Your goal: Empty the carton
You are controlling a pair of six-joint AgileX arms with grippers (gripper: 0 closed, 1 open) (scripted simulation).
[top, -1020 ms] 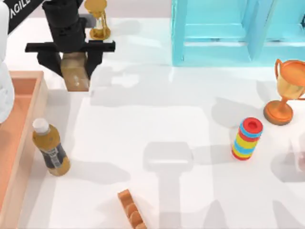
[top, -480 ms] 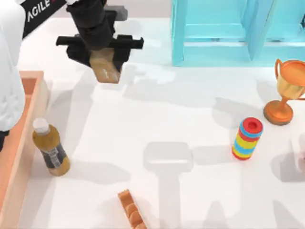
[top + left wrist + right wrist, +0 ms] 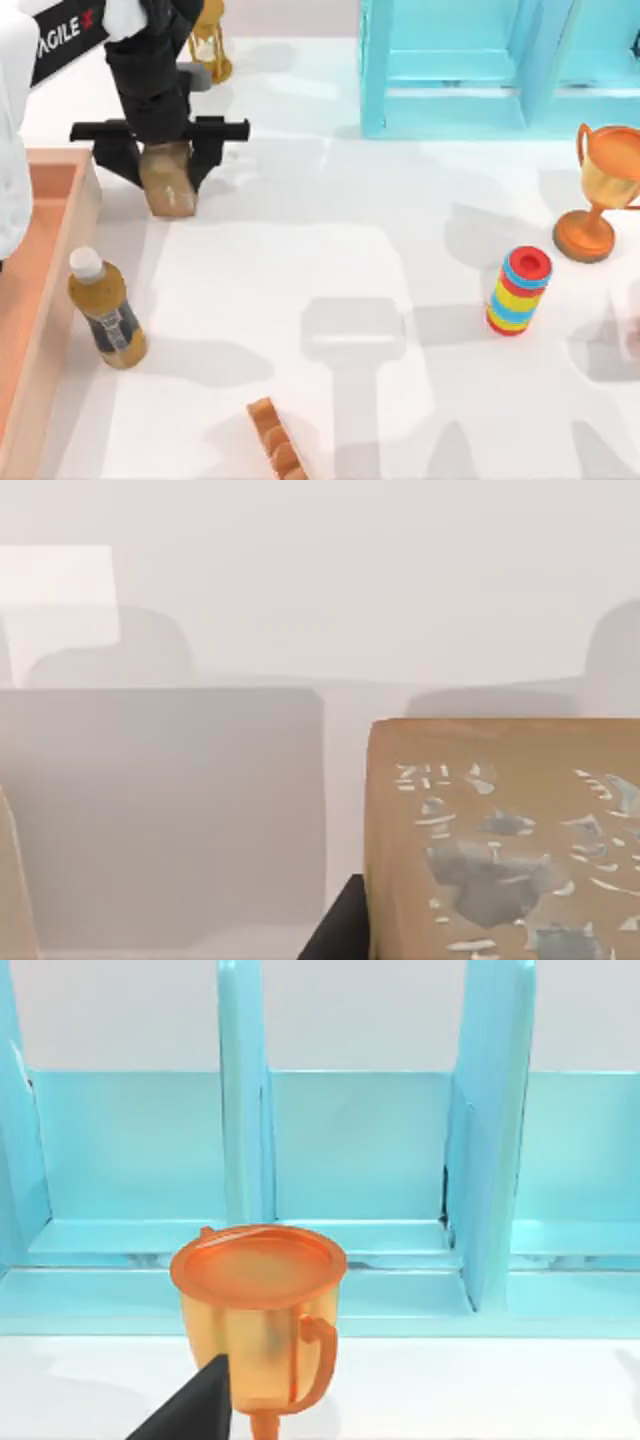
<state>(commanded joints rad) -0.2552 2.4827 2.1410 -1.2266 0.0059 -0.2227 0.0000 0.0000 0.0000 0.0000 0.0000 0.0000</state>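
The carton (image 3: 40, 300) is a salmon-orange open box along the table's left edge, cut off by the frame, and its inside is mostly hidden. A brown bottle with a white cap (image 3: 105, 318) stands on the table just outside the carton's right wall. My left gripper (image 3: 166, 178) is at the back left, right of the carton's far corner, shut on a small tan block (image 3: 171, 192). The left wrist view shows this tan block (image 3: 500, 840) close up. My right arm's dark fingertip (image 3: 195, 1408) points at the trophy.
A light-blue cabinet (image 3: 500, 70) stands at the back right, with an orange trophy (image 3: 600, 190) in front of it. A stack of coloured rings (image 3: 520, 290) stands right of centre. An hourglass (image 3: 208, 45) is at the back left, and a ridged orange-brown piece (image 3: 275, 440) is at the front edge.
My left gripper, still holding the tan block, swung right and back, then came left and nearer the front, beside the carton's far corner. Bottle and other objects have not moved.
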